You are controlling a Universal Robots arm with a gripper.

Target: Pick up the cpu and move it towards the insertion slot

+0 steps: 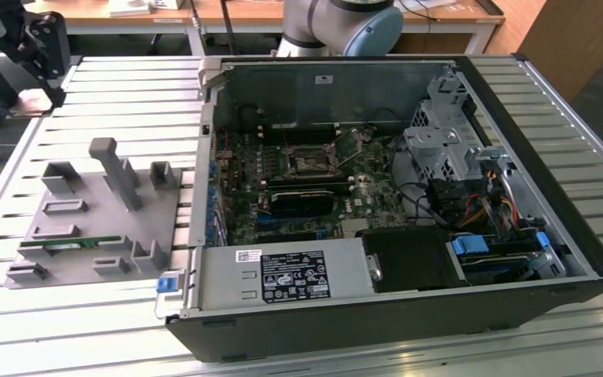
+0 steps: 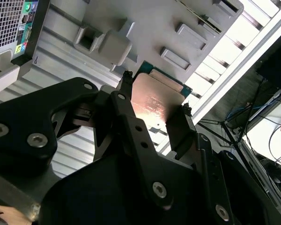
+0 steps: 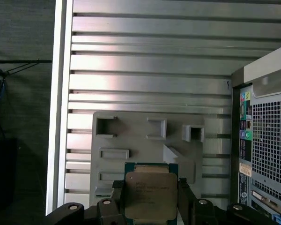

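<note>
The cpu (image 3: 150,194) is clamped in the gripper (image 3: 150,183), one black jaw on each of two opposite edges, the silvery plate bare between them in both wrist views. Beyond the jaw tips lies the grey fixture tray (image 3: 145,136) on the slatted table (image 3: 150,61), and the chip appears to be lifted clear of it. The open computer case (image 3: 267,140) stands to one side of the tool, and the insertion slot (image 1: 310,161) sits on the board inside it, well apart from the tray. With so thin an edge grip, the carry likely wants the chip kept level, travel smooth, the case wall cleared with room, and its edges square to the socket frame
</note>
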